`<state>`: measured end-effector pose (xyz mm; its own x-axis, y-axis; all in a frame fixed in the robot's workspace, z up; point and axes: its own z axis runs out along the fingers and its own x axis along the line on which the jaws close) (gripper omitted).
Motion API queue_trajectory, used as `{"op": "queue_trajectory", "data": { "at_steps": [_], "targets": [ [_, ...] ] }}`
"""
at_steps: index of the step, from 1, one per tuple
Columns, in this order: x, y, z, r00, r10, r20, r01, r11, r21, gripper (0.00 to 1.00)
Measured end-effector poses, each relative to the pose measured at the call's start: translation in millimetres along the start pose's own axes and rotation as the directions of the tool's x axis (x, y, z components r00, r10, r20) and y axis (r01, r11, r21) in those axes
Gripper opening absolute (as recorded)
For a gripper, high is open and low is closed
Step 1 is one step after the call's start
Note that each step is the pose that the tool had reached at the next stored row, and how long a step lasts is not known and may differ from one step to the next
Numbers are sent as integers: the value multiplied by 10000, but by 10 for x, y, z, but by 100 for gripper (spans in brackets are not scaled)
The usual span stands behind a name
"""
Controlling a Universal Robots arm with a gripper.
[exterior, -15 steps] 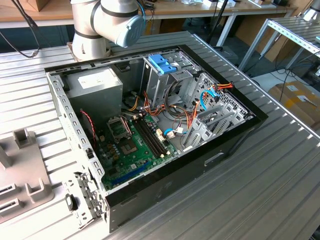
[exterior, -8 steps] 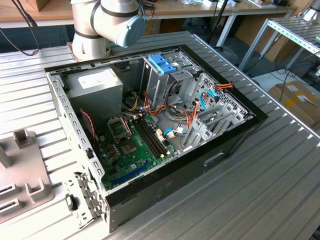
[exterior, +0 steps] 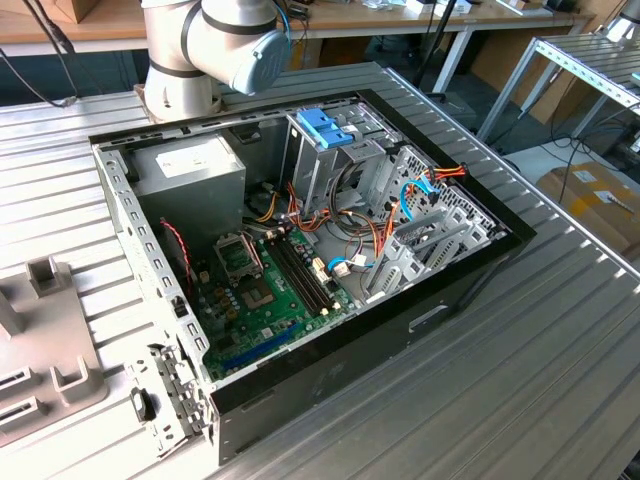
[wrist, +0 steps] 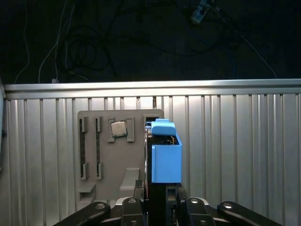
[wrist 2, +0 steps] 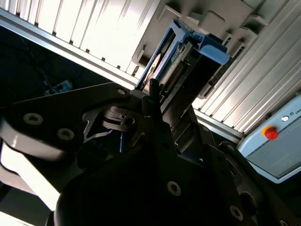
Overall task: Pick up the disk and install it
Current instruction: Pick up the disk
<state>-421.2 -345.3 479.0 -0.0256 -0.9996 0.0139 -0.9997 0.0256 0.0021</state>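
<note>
While both wrist views catch it edge-on, the disk [wrist: 165, 157] still reads clearly: thin dark slab, light-blue plastic frame along its edges. It is held on edge in the air above the grey fixture plate [wrist: 110, 155], which holds a small square chip [wrist: 118, 128]. The gripper [wrist: 160, 212] straddles its near end, and the jaws are clamped on the disk. Label face not visible. Exterior view: open PC case [exterior: 350, 370] mid-frame, arm [exterior: 215, 40] cut off at the top edge.
</note>
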Motion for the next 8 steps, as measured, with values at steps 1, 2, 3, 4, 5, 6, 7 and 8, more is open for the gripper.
{"op": "queue_trajectory", "data": {
  "at_steps": [1, 2, 3, 4, 5, 6, 7, 8],
  "targets": [
    [0, -2, -1, 10000, 0, 0, 0, 10000, -1, 35],
    [-1, -8, -1, 10000, 0, -1, 0, 10000, -2, 35],
    [-1, -15, -1, 10000, 0, 0, 0, 10000, -1, 35],
    [0, -19, 0, 10000, 0, 0, 0, 10000, 0, 35],
    [-1, -29, 0, 10000, 0, 0, 0, 10000, -1, 35],
    [-1, -37, 0, 10000, -1, 0, 1, 10000, 0, 35],
    [-1, -46, 0, 10000, -1, 0, 1, 10000, 0, 35],
    [-2, -55, 0, 10000, 0, 0, 0, 10000, 0, 35]
  ]
}}
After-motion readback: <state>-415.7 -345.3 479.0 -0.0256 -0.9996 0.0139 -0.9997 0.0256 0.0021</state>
